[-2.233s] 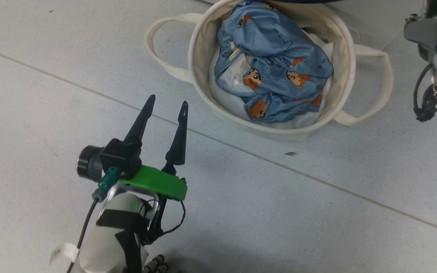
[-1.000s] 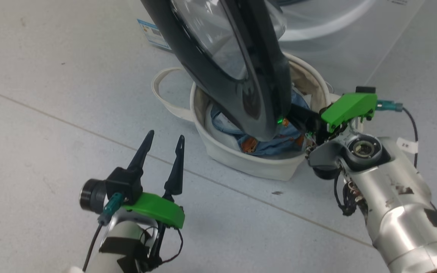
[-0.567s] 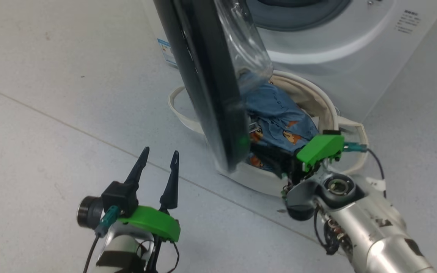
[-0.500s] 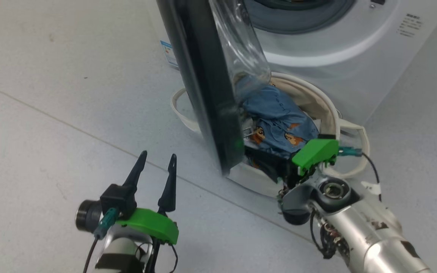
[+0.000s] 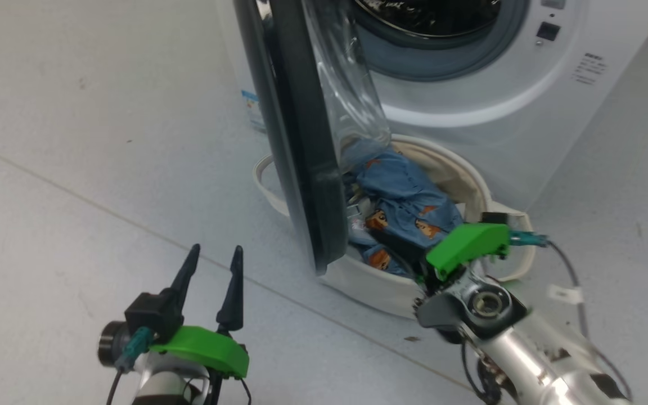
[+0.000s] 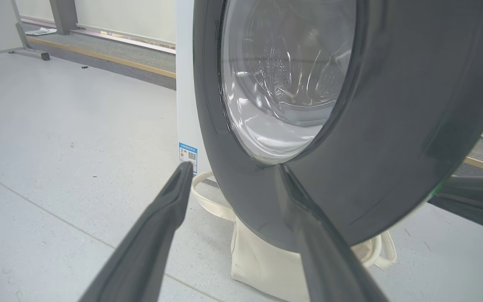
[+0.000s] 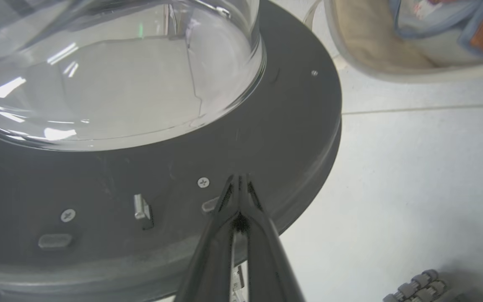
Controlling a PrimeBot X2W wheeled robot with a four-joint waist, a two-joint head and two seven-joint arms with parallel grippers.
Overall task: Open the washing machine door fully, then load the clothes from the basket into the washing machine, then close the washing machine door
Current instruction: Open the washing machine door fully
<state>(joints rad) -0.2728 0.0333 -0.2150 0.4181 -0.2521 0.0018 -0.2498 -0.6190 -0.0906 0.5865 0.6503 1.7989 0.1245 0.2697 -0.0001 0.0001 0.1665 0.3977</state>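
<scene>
Right gripper (image 7: 238, 180): fingers pressed together, nothing clamped between them. The tips are seen against the inner face of the washing machine door (image 7: 275, 138), on the dark rim, just beside a screw (image 7: 203, 182) and near a metal latch tab (image 7: 142, 208). Actual contact can't be confirmed. The door's glass bowl (image 7: 120, 67) is bulged toward that wrist camera, above the tips. In the head view the right fingers are over the clothes, just right of the door edge, and the green wrist mount (image 5: 467, 246) is seen over the near rim of the basket (image 5: 358, 278).

Left gripper (image 5: 216, 250): fingers spread wide, nothing held. It is hung above the floor (image 5: 65, 185), left of the door and well apart from the basket. In the left wrist view it is aimed at the door's outer face, with no contact seen.

The door is partly open and seen nearly edge-on from the head camera, with its lower edge over the basket. The basket is set on the floor just in front of the washing machine (image 5: 504, 107). The clothes (image 5: 408, 197) are piled inside it, blue bear-print fabric, none gripped. The drum opening with its grey gasket (image 5: 414, 62) is exposed. A blue label (image 5: 252, 107) is seen low on the machine, left of the door.
</scene>
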